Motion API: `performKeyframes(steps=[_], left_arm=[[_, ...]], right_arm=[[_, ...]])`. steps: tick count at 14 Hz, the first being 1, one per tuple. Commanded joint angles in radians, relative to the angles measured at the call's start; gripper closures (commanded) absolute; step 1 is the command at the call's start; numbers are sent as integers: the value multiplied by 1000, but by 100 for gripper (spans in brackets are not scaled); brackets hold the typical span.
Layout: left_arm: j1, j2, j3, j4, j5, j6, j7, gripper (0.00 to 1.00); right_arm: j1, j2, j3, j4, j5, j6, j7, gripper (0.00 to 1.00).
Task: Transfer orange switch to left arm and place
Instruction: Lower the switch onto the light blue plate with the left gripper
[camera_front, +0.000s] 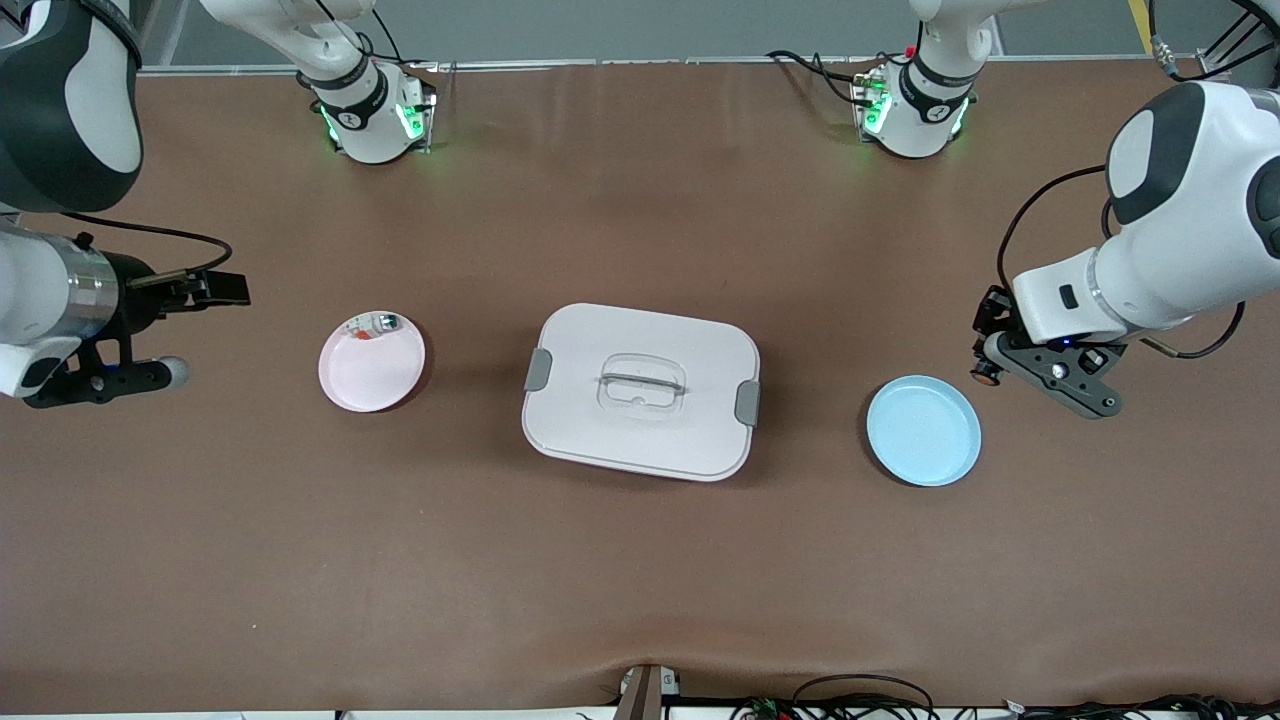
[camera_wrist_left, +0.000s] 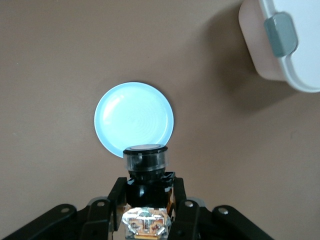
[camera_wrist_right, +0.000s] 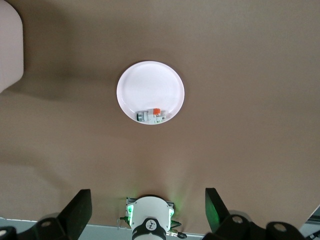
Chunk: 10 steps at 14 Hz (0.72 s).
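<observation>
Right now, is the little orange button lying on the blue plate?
No, the left gripper holds the orange button in the air, and the blue plate has nothing on it.

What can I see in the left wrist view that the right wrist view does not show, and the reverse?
Only the left wrist view shows the left gripper shut on the orange switch, over the table beside the blue plate. Only the right wrist view shows the pink plate with a small partly orange part on it, the open right gripper and an arm base. Both show the brown table and a corner of the white box.
</observation>
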Motion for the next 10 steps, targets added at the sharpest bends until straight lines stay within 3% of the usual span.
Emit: performKeyframes(steps=[1,6,10], left_arm=[[11,-25,-11,-57,80,34,60,100],[37,-10,-11,-94,79,51,233,100],[71,0,-11,-165,81,141,365,100]], right_arm=[[-14,-15,20,-17,-25,-12,-17,0],[-20,-15,20,-20,-24,-14,-18,0],[-34,-13,20,-21,-25,-11,-20,0]])
